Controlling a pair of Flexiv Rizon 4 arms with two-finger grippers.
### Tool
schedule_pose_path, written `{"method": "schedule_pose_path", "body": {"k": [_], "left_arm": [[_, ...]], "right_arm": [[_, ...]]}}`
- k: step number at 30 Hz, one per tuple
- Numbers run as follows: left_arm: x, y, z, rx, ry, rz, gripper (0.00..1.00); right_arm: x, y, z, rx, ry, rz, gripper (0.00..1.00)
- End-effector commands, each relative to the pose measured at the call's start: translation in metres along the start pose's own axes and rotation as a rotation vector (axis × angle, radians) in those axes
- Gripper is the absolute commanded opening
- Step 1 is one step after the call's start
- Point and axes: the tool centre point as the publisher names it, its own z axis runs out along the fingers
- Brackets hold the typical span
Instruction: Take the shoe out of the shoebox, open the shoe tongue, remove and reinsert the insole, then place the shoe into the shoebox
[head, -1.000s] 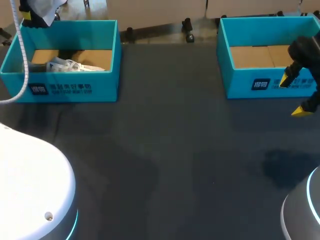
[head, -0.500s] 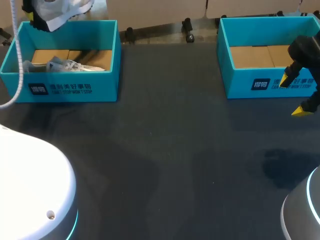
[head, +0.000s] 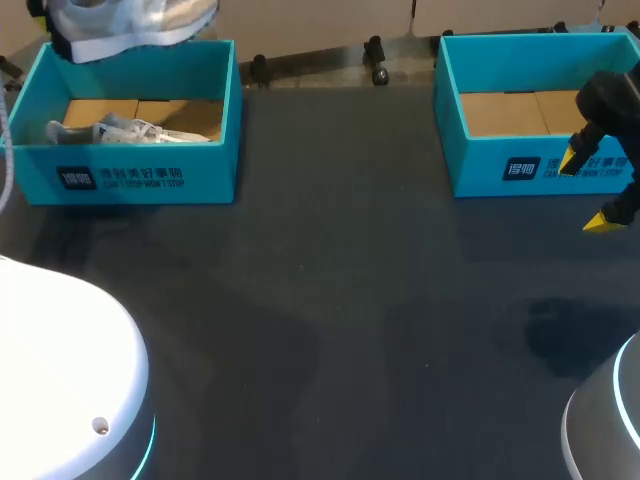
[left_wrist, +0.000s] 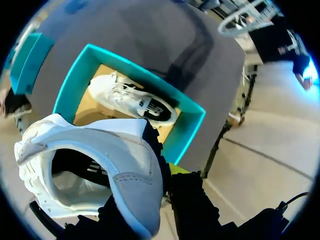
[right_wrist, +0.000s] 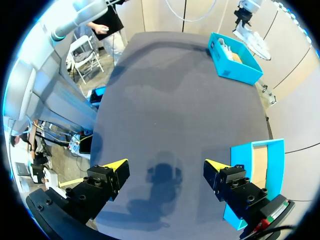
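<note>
A grey-and-white shoe (head: 130, 25) hangs above the back rim of the left teal shoebox (head: 130, 178). My left gripper (left_wrist: 161, 176) is shut on the shoe's (left_wrist: 95, 165) heel collar, with one yellow tip showing beside the heel. A second white shoe (head: 120, 130) lies on the cardboard floor of that shoebox (left_wrist: 187, 131), straight below the held one (left_wrist: 132, 100). My right gripper (head: 595, 190) stands open with nothing in it, in front of the right teal shoebox (head: 500, 165). Its fingers (right_wrist: 166, 165) point down at bare table.
The right shoebox (right_wrist: 245, 152) holds only a cardboard liner and sits beside my right gripper. The dark table (head: 340, 300) spreads wide between the two boxes. The white bases of my arms fill the near corners.
My left gripper has turned the grey-and-white shoe above the left shoebox, swinging it a little to the right. The right arm has stayed still.
</note>
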Motion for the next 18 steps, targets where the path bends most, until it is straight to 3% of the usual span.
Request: {"method": "schedule_pose_path", "body": {"k": [1, 7, 18], "left_arm": [[0.009, 0.002, 0.002, -0.090, -0.082, 0.441, 0.00], [0.013, 0.018, 0.000, -0.021, -0.168, 0.544, 0.00], [0.008, 0.025, -0.002, -0.015, -0.130, 0.501, 0.00]], "right_arm": [[-0.001, 0.000, 0.001, 0.002, 0.002, 0.001, 1.00], [-0.001, 0.000, 0.001, 0.002, 0.002, 0.001, 1.00], [-0.001, 0.000, 0.001, 0.002, 0.002, 0.001, 1.00]]}}
